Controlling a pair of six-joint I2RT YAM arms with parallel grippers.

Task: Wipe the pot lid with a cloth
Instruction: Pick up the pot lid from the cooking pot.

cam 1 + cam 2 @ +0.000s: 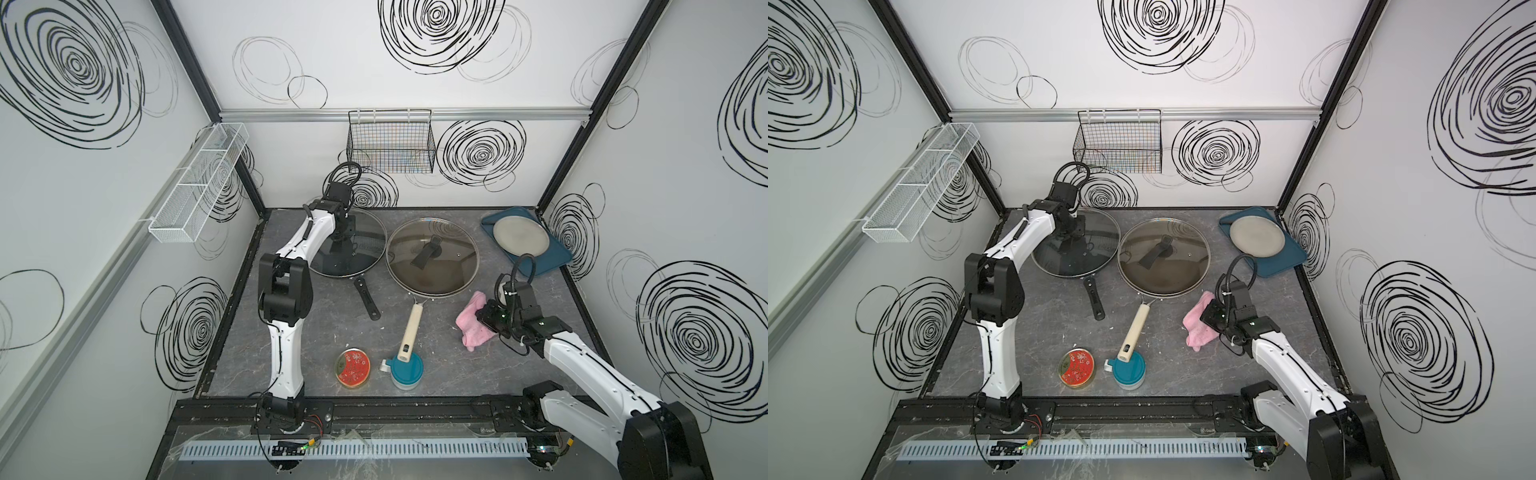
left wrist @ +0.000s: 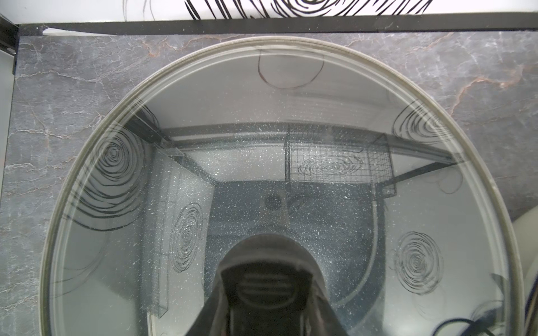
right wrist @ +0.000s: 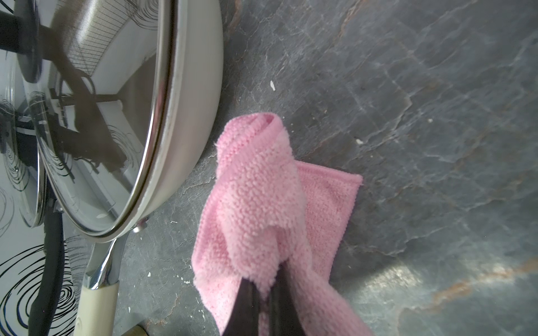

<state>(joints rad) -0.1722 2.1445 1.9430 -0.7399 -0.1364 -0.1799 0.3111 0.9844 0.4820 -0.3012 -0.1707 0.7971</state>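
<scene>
Right jaws clamp a raised fold of the cloth (image 3: 262, 189) between them.

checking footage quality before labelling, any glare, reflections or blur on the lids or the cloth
Left wrist view: the glass lid is covered in mirror reflections and white speckles; right wrist view: the cloth is sharp, a glare patch brightens the table.

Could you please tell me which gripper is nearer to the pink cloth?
Right: the right gripper pinches the cloth; the left gripper is far off, over the black pan's lid.
</scene>
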